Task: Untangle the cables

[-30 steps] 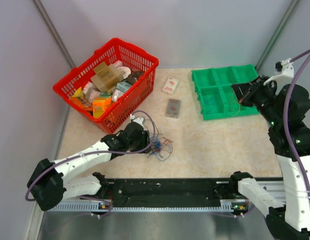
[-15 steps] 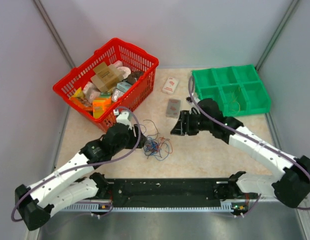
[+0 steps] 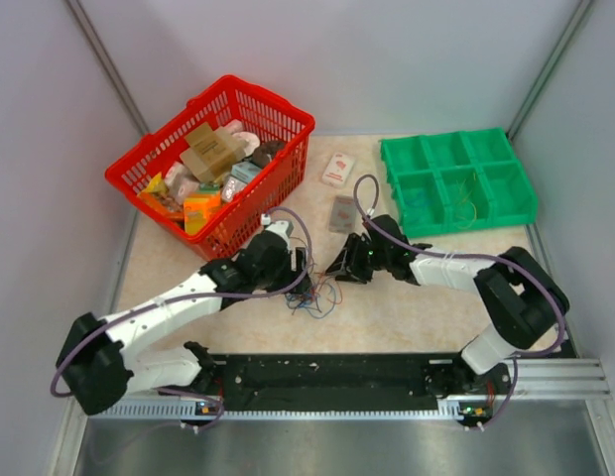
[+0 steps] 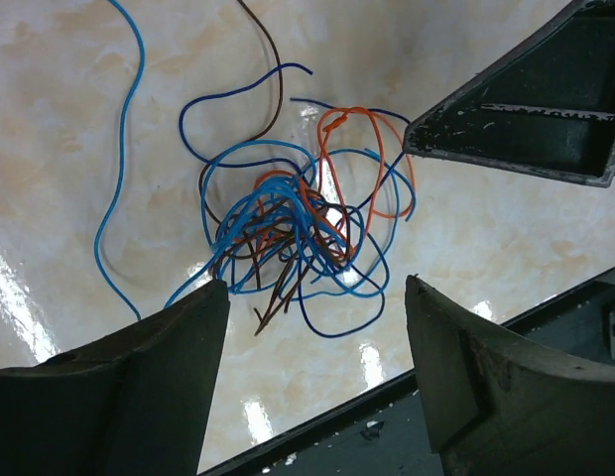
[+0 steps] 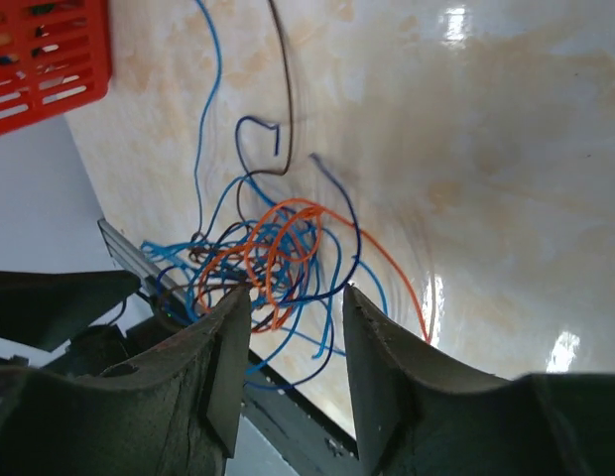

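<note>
The cables (image 3: 313, 293) are a small tangle of thin blue, orange and dark wires on the beige table, near its front middle. In the left wrist view the tangle (image 4: 288, 233) lies just beyond my open left gripper (image 4: 312, 297), which holds nothing. My left gripper (image 3: 300, 268) sits at the tangle's left edge. My right gripper (image 3: 339, 266) reaches in from the right, open and empty. In the right wrist view the tangle (image 5: 273, 263) lies just ahead of my right gripper (image 5: 298, 297), with orange loops nearest the fingertips.
A red basket (image 3: 271, 188) full of packages stands at the back left. A green compartment tray (image 3: 456, 181) at the back right holds a few wires. A white card (image 3: 337, 170) and a grey card (image 3: 343, 213) lie between them. A black rail (image 3: 327, 372) runs along the front.
My right arm swung from the green tray down to the tangle's right side. My left gripper drew back to the left, then returned to the tangle's left edge. The tangle shifted slightly.
</note>
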You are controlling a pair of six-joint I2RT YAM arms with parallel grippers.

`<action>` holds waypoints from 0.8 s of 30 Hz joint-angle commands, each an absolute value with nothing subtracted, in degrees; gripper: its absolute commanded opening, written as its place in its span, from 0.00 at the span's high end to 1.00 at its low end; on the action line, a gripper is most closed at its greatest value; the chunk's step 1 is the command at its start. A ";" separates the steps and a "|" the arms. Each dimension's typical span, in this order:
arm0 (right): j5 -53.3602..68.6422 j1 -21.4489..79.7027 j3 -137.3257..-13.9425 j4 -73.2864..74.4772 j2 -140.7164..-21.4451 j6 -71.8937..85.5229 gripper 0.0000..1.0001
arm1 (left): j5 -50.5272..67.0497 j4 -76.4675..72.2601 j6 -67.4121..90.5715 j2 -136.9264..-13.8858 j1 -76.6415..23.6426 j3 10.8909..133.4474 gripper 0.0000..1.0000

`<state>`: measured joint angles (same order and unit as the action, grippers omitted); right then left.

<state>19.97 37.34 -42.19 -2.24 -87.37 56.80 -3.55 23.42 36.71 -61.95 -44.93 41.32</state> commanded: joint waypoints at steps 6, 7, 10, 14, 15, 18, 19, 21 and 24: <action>21.36 37.53 -42.10 -12.66 -94.31 61.44 0.84 | -2.99 19.52 35.42 -75.50 -44.91 47.21 0.27; 21.44 37.53 -41.84 -12.74 -94.22 61.44 0.84 | -3.95 18.99 35.59 -75.67 -44.83 46.76 0.27; 22.41 37.53 -40.70 -13.45 -93.61 61.44 0.77 | -5.01 19.60 35.60 -76.03 -44.82 46.58 0.27; 22.15 37.53 -38.50 -14.59 -91.93 61.70 0.70 | -4.13 18.55 34.37 -75.15 -44.82 45.62 0.27; 22.15 37.53 -38.24 -14.94 -92.11 61.87 0.69 | -4.04 18.81 34.45 -75.41 -44.82 45.70 0.27; 23.81 37.53 -37.71 -17.92 -93.42 63.10 0.69 | -3.69 18.90 34.71 -75.59 -44.82 45.62 0.29; 24.25 37.53 -37.88 -18.36 -93.95 63.28 0.69 | -3.34 18.64 34.80 -75.59 -44.82 45.44 0.30; 24.87 37.53 -38.49 -19.07 -94.65 63.72 0.69 | -2.99 17.93 34.89 -75.24 -44.82 44.92 0.30; 25.84 37.62 -39.11 -20.56 -95.01 64.51 0.69 | -2.73 17.93 34.98 -75.32 -44.82 44.56 0.29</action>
<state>23.92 37.34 -37.80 -15.46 -94.13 63.13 -3.44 20.32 35.40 -76.27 -44.93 45.23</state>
